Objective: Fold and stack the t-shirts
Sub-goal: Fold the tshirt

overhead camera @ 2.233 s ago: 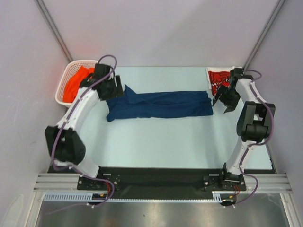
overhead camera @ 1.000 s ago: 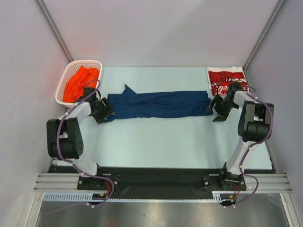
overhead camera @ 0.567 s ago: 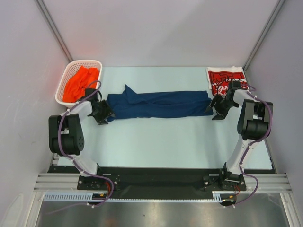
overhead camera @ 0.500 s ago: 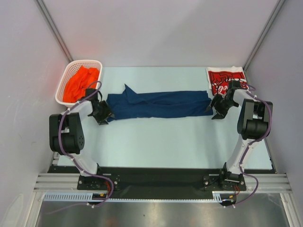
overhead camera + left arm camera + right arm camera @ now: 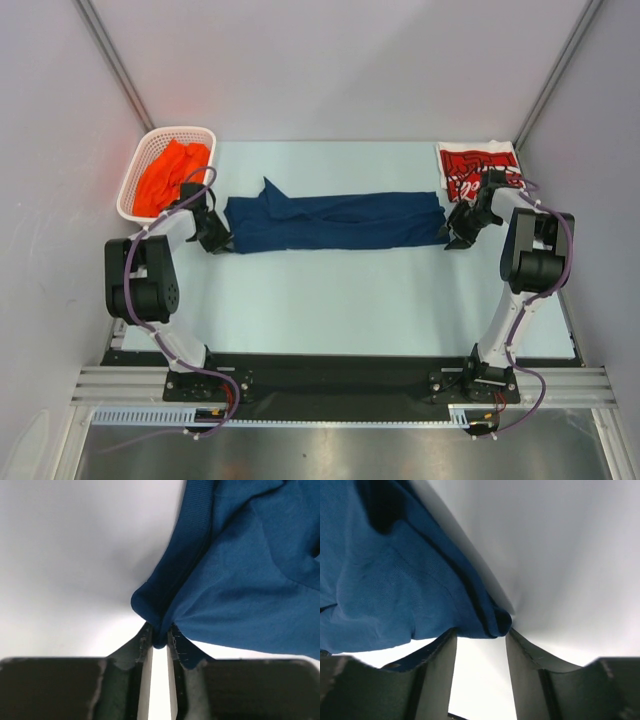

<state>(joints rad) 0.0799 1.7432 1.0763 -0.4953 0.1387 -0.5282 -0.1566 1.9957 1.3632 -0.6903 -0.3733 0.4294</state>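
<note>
Progress check from us: we'd call this about a third of the way through, if that. The red t-shirt (image 5: 478, 168) lies flat in the upper right of the overhead frame and looks folded, so we're counting that one as done. The orange t-shirt (image 5: 170, 172) sits bunched in the white basket (image 5: 180, 131) at upper left, untouched as far as we can tell. The navy t-shirt (image 5: 335, 222) is the one in hand: it's stretched into a long narrow band across the middle of the table (image 5: 330, 300), so we figure the lengthwise folds are in and the end-to-end fold is what's left, then stacking.

From above we only see the left gripper (image 5: 215, 240) at the band's left end and the right gripper (image 5: 452, 232) at its right end, both down low. The wrist cams fill in the rest. The left one shows the jaws pinched together on a folded corner of navy cloth. The right one shows the jaws standing apart, with the navy corner lying between them and against one finger, nothing clamped. Neither wrist view shows the other two shirts.
</note>
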